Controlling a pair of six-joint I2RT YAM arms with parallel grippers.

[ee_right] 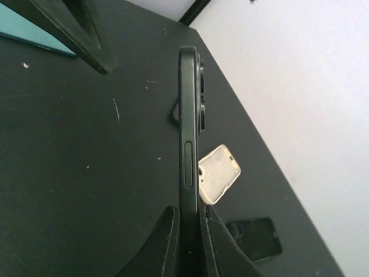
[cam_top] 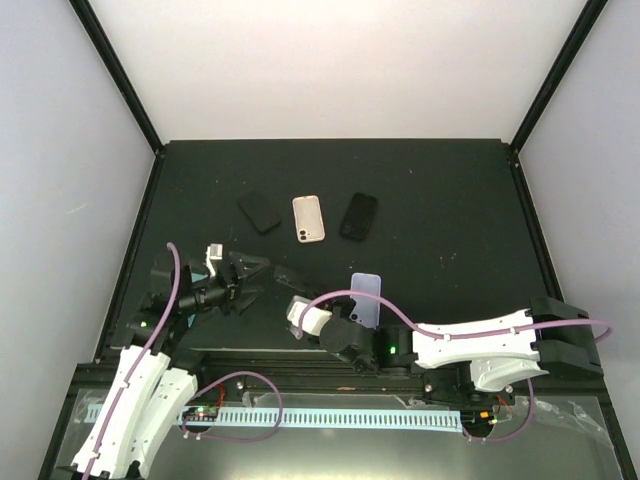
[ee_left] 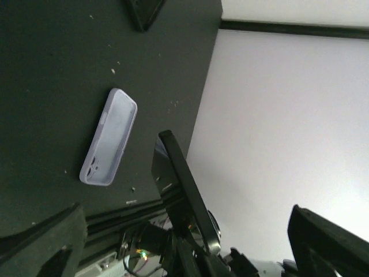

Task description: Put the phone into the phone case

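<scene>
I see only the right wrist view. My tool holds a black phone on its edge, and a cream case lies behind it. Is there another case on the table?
Observer: Yes. In the top view a pale lilac rectangular phone case lies flat on the dark table, just beyond the right arm.
Operator: Is its open side up?
Observer: Yes. The left wrist view shows its hollow inside facing up.
Operator: Is the left tool free?
Observer: Yes. The left tool is open and holds nothing; it faces the slim black phone in your right tool.
</scene>
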